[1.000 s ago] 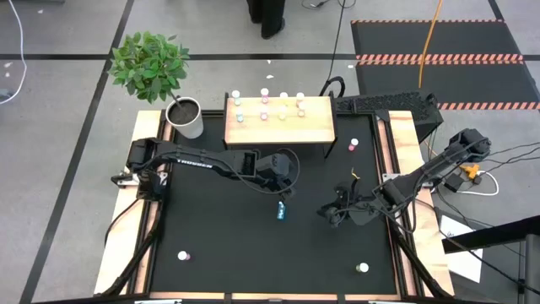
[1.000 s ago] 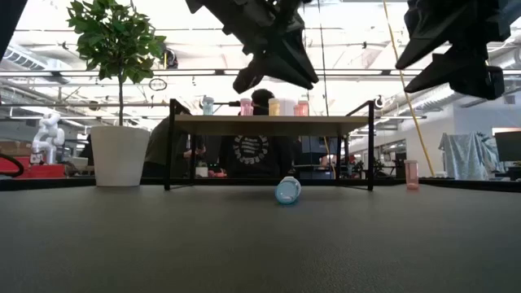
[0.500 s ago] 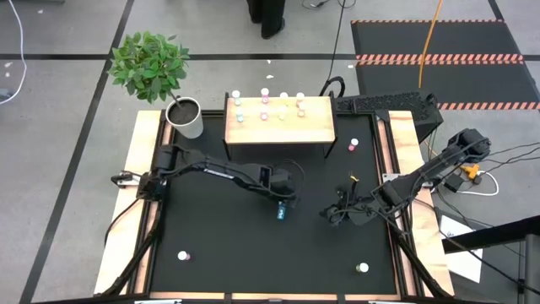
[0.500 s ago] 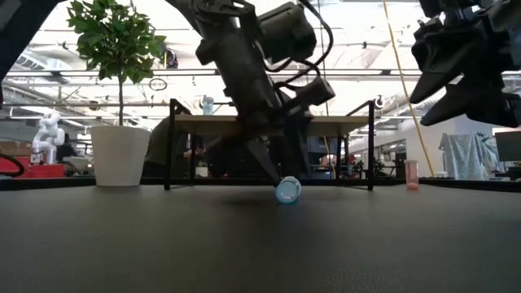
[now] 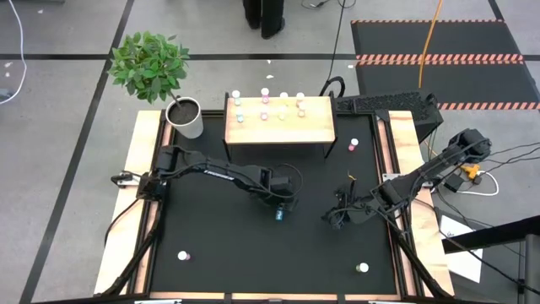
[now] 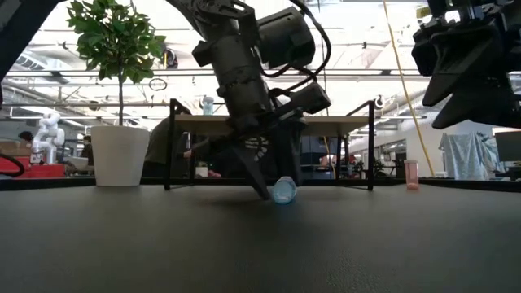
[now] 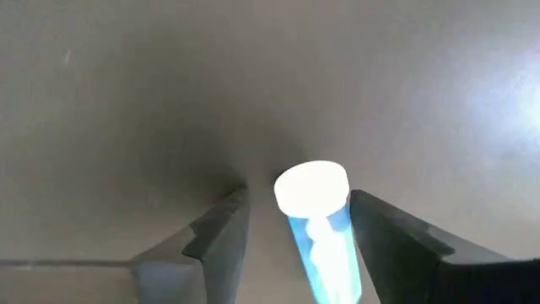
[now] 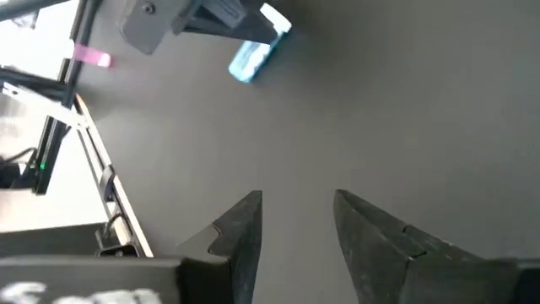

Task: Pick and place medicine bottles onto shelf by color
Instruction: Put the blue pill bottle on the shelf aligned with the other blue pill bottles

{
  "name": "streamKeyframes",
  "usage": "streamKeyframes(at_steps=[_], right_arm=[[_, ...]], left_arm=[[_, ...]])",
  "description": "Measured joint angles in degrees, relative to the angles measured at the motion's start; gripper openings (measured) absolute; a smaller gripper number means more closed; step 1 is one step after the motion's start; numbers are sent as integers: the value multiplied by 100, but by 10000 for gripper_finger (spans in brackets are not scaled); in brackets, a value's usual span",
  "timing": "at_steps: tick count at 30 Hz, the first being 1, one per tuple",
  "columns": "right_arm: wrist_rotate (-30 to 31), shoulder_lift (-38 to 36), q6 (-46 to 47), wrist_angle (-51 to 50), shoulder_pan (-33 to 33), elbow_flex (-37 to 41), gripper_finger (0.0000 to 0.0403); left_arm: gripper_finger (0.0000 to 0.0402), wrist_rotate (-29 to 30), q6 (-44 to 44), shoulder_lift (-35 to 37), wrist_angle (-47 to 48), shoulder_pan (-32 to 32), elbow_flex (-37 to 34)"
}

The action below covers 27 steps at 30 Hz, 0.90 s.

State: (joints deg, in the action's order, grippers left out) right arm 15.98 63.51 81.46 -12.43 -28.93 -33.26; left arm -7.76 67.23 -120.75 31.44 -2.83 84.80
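While the high view shows the left gripper (image 5: 279,205) low over a blue bottle (image 5: 279,213) lying mid-table, well short of the shelf (image 5: 279,121), the right gripper (image 5: 336,214) waits nearby, its fingers apart and empty. Low view: fingertips at the table. Left wrist view: fingers (image 7: 221,230) straddle the bottle, not yet closed. Closing squarely comes next, I judge.

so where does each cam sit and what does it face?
High: overhead, facing down on table, shelf, both arms.
Low: table height, facing the shelf; left gripper around the lying blue bottle.
Left wrist: open jaws straddle the blue bottle.
Right wrist: open jaws over bare mat.
All four share the blue bottle.
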Motion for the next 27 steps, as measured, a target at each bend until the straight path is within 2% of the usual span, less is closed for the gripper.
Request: streamKeyframes(at_steps=[7,16,19,23,27], right_arm=[[-276,-41,-332,-13,173,-2,141],[-577,-63,-623,49,348,-2,141],[-551,16,-787,481,348,-4,142],[-407,219,-1359,1325,388,56,144],[-379,353,-1601,2368,579,387,166]], left_arm=[[175,199,247,-42,33,6,2],[107,303,283,-50,60,25,2],[112,301,405,-53,38,46,2],[141,347,427,6,-136,81,-14],[149,439,253,298,-484,110,-19]])
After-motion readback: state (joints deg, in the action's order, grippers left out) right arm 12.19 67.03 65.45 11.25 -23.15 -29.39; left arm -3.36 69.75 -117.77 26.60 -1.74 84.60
